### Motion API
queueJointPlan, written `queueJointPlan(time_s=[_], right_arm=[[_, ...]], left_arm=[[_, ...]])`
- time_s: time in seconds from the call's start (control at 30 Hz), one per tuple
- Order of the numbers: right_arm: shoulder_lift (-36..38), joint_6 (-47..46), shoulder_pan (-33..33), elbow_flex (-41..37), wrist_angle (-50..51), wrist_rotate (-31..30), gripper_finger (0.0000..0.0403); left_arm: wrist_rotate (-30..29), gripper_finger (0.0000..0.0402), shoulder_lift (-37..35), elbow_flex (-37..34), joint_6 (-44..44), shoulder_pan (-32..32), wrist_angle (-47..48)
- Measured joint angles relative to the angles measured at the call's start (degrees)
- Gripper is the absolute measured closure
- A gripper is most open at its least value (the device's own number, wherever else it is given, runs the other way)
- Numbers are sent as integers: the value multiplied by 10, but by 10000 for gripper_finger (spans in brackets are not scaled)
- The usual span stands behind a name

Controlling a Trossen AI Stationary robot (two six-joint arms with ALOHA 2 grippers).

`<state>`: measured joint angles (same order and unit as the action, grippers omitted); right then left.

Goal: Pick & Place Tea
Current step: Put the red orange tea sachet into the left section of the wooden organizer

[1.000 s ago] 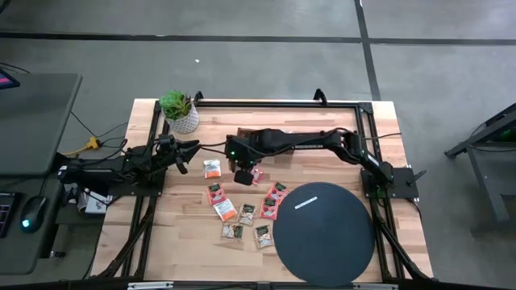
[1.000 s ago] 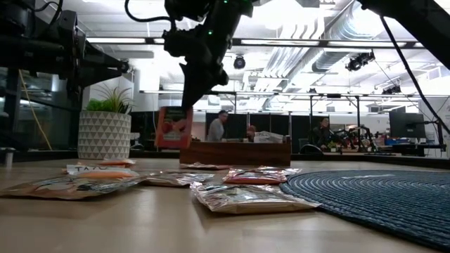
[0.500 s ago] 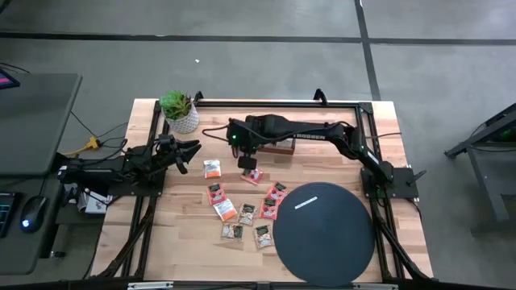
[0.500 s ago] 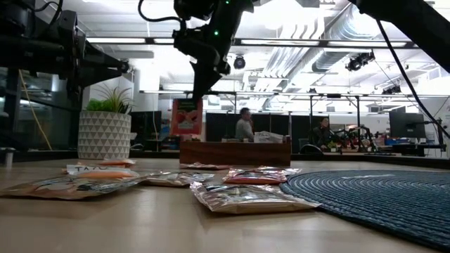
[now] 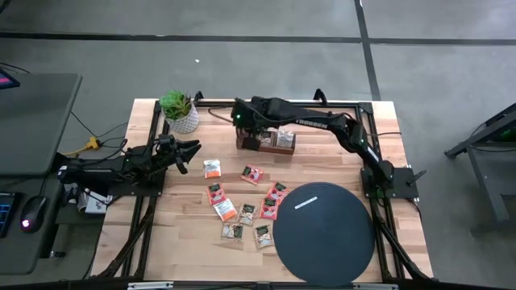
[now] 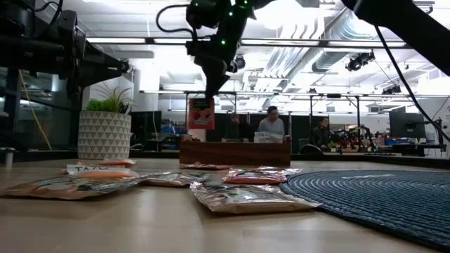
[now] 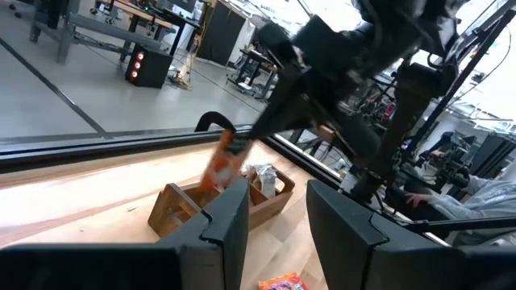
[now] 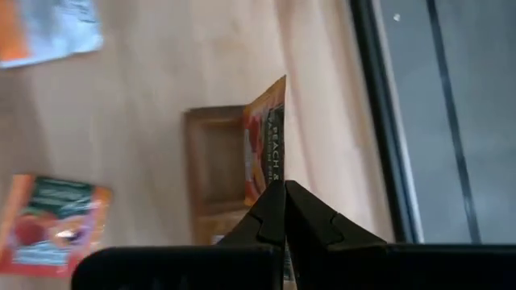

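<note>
My right gripper (image 5: 251, 138) is shut on an orange-red tea sachet (image 6: 201, 114), which hangs over the left end of the brown wooden tray (image 5: 268, 143) at the far middle of the table. The right wrist view shows that sachet (image 8: 266, 149) above the tray's end compartment (image 8: 214, 165). Several other tea sachets (image 5: 242, 205) lie flat on the wood between the tray and the black disc (image 5: 324, 231). My left gripper (image 7: 278, 234) waits open at the table's left edge, level, with nothing between its fingers. My right gripper pinches the sachet's upper edge (image 8: 275, 179) between its two fingertips (image 6: 210, 95). The fingers come from above, slanting down. The sachet hangs upright below them, lifted clear, above the tray's left compartment.
A potted plant (image 5: 181, 111) stands at the far left corner. The tray's other compartments hold pale sachets (image 5: 283, 137). The black disc fills the near right. Black frame rails (image 5: 274, 102) run along the far edge. People and desks show in the room beyond the table.
My right gripper has gone toward the table's far edge and a little up, carrying the sachet from above the loose sachets to over the tray's left end. It has tipped more steeply downward. The sachet still hangs below the fingers.
</note>
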<state>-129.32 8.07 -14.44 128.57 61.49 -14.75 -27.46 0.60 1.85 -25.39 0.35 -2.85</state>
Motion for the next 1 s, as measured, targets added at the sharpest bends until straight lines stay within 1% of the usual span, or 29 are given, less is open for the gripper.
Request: queueJointPlan(time_s=[0.23,0.37,0.6,0.8,0.9,1.0], right_arm=[[-1,26,-17,-4,-4,2,403],[-3,26,-21,-33,-19,12,403],[-3,27,-22,-88,-76,30,403],[-4,10,-25,-110,-87,34,403],[-4,10,-25,-114,-89,33,397],[-4,9,-25,-114,-92,31,380]], left_arm=[[0,278,0,0,0,0,0],[0,278,0,0,0,0,0],[0,278,0,0,0,0,0],[0,278,0,0,0,0,0],[0,278,0,0,0,0,0],[0,278,0,0,0,0,0]])
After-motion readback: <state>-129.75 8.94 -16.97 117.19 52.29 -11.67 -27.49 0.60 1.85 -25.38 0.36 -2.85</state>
